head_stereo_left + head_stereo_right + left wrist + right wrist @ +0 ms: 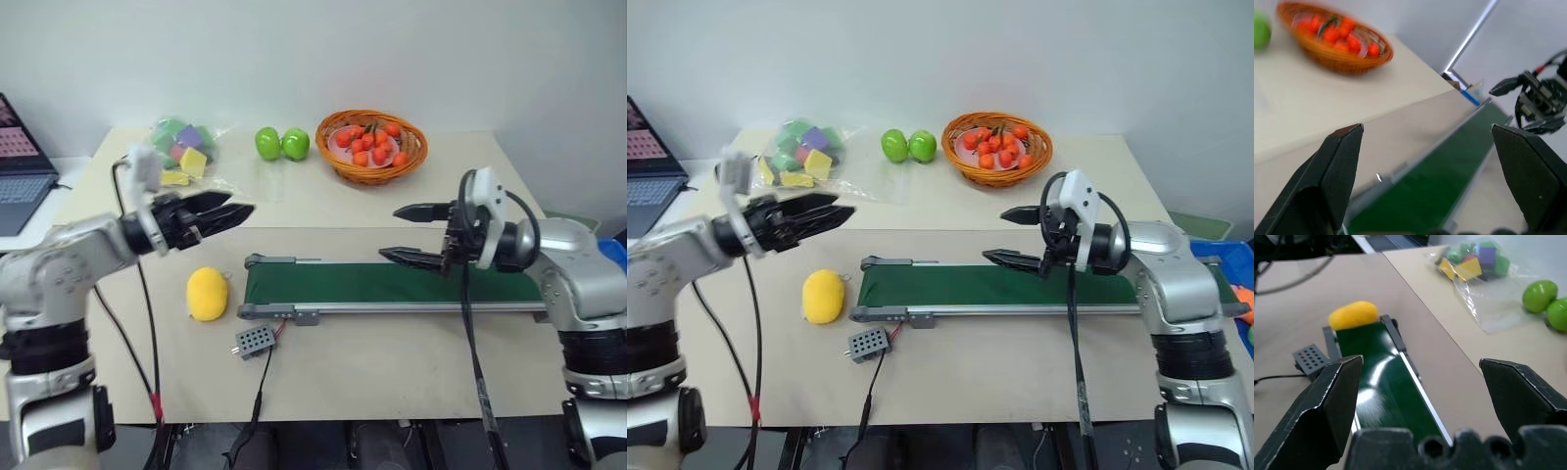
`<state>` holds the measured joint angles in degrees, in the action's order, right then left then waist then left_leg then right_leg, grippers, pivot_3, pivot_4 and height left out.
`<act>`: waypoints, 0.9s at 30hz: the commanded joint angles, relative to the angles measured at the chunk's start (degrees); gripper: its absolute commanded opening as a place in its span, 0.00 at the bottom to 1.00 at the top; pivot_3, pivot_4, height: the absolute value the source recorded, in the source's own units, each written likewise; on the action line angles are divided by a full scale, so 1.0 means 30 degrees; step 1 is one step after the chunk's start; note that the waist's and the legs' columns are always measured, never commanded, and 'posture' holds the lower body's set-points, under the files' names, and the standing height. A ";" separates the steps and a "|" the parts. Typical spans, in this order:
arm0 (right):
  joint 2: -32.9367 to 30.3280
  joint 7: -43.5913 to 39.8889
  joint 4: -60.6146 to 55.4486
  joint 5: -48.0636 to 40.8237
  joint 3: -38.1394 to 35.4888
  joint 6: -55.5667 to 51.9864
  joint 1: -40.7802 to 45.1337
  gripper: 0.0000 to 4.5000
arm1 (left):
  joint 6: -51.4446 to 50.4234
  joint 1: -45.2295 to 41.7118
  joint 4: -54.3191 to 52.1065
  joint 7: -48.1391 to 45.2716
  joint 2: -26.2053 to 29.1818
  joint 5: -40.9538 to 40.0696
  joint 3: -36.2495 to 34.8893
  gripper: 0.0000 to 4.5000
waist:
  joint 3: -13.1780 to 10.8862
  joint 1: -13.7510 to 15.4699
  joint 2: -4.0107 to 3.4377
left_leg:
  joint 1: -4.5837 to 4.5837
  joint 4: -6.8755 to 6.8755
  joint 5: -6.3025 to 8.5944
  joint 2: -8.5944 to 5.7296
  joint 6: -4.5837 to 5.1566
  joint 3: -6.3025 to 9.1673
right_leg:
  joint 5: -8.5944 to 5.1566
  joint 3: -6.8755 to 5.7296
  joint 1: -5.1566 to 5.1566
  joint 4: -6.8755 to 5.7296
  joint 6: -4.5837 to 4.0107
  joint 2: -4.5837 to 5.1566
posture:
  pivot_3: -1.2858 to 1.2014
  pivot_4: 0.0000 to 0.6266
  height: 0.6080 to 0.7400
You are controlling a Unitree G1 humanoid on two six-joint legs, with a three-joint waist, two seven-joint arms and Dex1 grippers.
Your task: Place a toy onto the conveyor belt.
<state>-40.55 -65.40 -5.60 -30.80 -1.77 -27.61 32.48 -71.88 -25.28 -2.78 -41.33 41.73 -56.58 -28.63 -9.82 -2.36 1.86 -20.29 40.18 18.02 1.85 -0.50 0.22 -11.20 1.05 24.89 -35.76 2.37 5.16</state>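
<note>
With both hands empty and spread wide, the left hand (231,210) should descend to the lemon toy (207,294) beside the conveyor belt (392,283).

On the table (411,362), the conveyor belt (392,284) runs left to right, with the toy (208,294) just beside its left end and the control box (255,340) in front of that end. Behind lie the bag of blocks (181,149), two apples (282,144) and a basket (372,146), left to right.
</note>
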 commanded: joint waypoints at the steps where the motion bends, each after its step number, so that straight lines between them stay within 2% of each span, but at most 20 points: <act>1: 0.0162 -0.1063 -0.0816 -0.1546 -0.0569 -0.0077 0.0831 1.00 | -0.2433 0.1871 0.0032 0.0756 0.0269 -0.1946 -0.2207 0.98 | -0.0009 -0.0014 0.0007 | -0.0010 0.0001 0.0000 0.0000 -0.0001 0.0004 | 0.0000 -0.0004 0.0010 0.0001 -0.0001 0.0002 | 0.52 0.24 0.99; 4: 0.0115 -0.1822 -0.0948 -0.1637 0.0138 -0.0268 0.1035 1.00 | -0.3568 0.2525 0.1518 0.2241 -0.0310 -0.2614 -0.3723 0.98 | -0.0012 0.0203 0.0012 | -0.0011 0.0007 -0.0001 -0.0007 -0.0003 0.0013 | 0.0000 -0.0022 0.0000 0.0007 0.0000 0.0017 | 0.52 0.24 0.99; 9: 0.0153 -0.2678 -0.0567 -0.1007 0.1291 0.0064 0.1392 1.00 | -0.5263 0.2058 0.4889 0.5013 -0.1394 -0.3492 -0.6584 0.98 | -0.0011 0.0454 0.0013 | 0.0027 0.0004 -0.0002 -0.0016 -0.0005 0.0016 | -0.0003 -0.0028 -0.0020 0.0019 -0.0009 0.0017 | 0.52 0.24 0.99; 15: 0.0063 -0.2926 -0.0211 -0.0576 0.1578 0.0167 0.1666 1.00 | -0.5510 0.2103 0.8285 0.7754 -0.2866 -0.3419 -0.8864 0.98 | -0.0011 0.0465 0.0013 | 0.0018 -0.0005 -0.0006 -0.0031 -0.0014 0.0015 | -0.0001 -0.0032 -0.0019 -0.0002 -0.0012 0.0026 | 0.52 0.24 0.99; 19: -0.0135 -0.2920 -0.0186 -0.0344 0.1543 0.0064 0.1754 1.00 | -0.5201 0.2384 0.9634 0.8619 -0.4022 -0.3407 -0.9605 0.98 | -0.0010 0.0469 0.0015 | 0.0017 -0.0004 -0.0012 -0.0037 -0.0024 0.0014 | -0.0001 -0.0033 -0.0019 0.0004 -0.0012 0.0032 | 0.52 0.24 0.99; 27: -0.0747 -0.2723 -0.0566 -0.0350 0.1189 -0.0227 0.1538 1.00 | -0.4771 0.4142 0.9674 0.9132 -0.5431 -0.3157 -0.9487 0.98 | -0.0002 0.0427 0.0015 | 0.0024 -0.0017 -0.0014 -0.0038 -0.0029 0.0011 | -0.0001 -0.0029 -0.0018 0.0007 -0.0013 0.0037 | 0.52 0.24 0.99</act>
<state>-41.74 -73.62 -5.50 -31.65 3.70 -28.15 36.85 -86.28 -14.35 26.56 -14.29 25.68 -65.59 -56.57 -9.83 -1.08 1.90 -20.22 40.13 17.98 1.74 -0.59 0.26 -11.20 0.95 24.84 -35.73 2.33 5.28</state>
